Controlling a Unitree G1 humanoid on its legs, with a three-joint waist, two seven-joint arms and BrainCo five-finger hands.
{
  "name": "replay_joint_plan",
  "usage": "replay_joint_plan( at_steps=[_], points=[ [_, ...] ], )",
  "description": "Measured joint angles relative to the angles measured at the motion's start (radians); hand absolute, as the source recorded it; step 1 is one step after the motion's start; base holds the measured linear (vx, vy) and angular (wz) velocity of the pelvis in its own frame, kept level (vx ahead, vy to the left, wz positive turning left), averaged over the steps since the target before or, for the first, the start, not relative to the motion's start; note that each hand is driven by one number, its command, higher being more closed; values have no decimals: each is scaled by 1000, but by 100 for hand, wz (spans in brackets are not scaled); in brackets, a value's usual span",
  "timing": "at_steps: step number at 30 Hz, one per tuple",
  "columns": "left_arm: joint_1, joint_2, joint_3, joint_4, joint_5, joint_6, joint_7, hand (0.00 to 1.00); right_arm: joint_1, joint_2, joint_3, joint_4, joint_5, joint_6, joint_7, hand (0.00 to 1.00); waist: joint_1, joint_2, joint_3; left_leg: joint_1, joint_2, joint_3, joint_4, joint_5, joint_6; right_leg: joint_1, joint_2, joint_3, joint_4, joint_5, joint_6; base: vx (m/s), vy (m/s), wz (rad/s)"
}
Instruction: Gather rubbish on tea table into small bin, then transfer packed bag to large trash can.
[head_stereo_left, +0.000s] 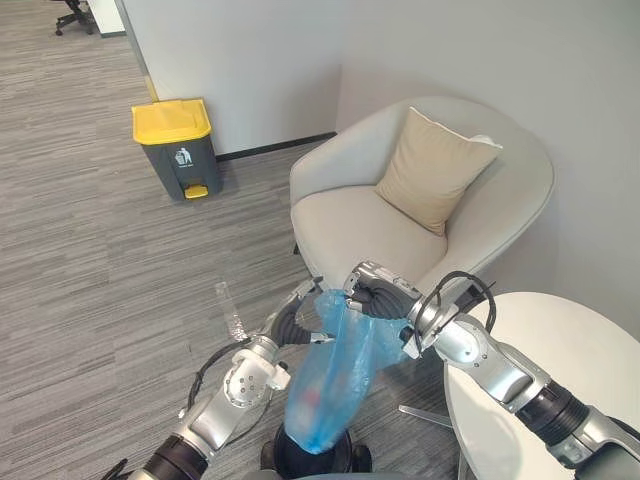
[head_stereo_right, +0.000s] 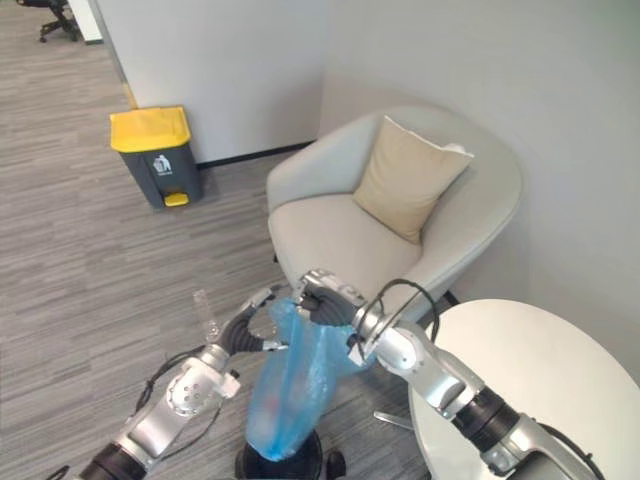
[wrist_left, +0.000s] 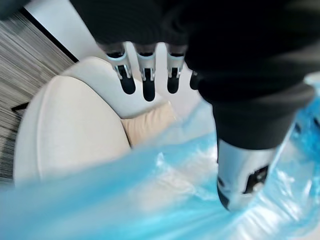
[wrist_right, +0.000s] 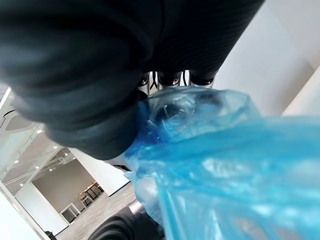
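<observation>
A blue plastic bag (head_stereo_left: 335, 375) with rubbish inside hangs stretched upward, its lower end just above the small black bin (head_stereo_left: 310, 455) on the floor. My right hand (head_stereo_left: 385, 295) is shut on the gathered top of the bag (wrist_right: 225, 165), in front of the armchair. At the bag's upper left edge, my left hand (head_stereo_left: 295, 315) is open; its fingers (wrist_left: 145, 80) are straight and its thumb (wrist_left: 245, 170) lies against the blue plastic (wrist_left: 150, 200). The large grey trash can (head_stereo_left: 178, 145) with a yellow lid stands shut by the far wall, to the left.
A cream armchair (head_stereo_left: 350, 220) with a beige cushion (head_stereo_left: 432, 170) stands just behind the bag. The white round tea table (head_stereo_left: 560, 380) is at the right, under my right arm. A slim clear plastic thing (head_stereo_left: 230, 312) stands on the carpet left of my left hand.
</observation>
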Motion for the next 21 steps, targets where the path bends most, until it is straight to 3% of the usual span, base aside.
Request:
replay_joint_plan(
  at_steps=[7,21],
  points=[
    [-1,-21,0,6,69,3,38,0,-60,12,31,-26,28,-5,0,100,1,0,0,0,1,-2,-5,1,1,1,0,-1,1,0,0,-2,1,0],
    [-3,-120,-29,135,101,26,37,0,-116,219,99,20,113,9,16,100,5,-12,-14,1,0,-16,-5,3,3,8,0,-13,3,0,0,0,0,1]
  ],
)
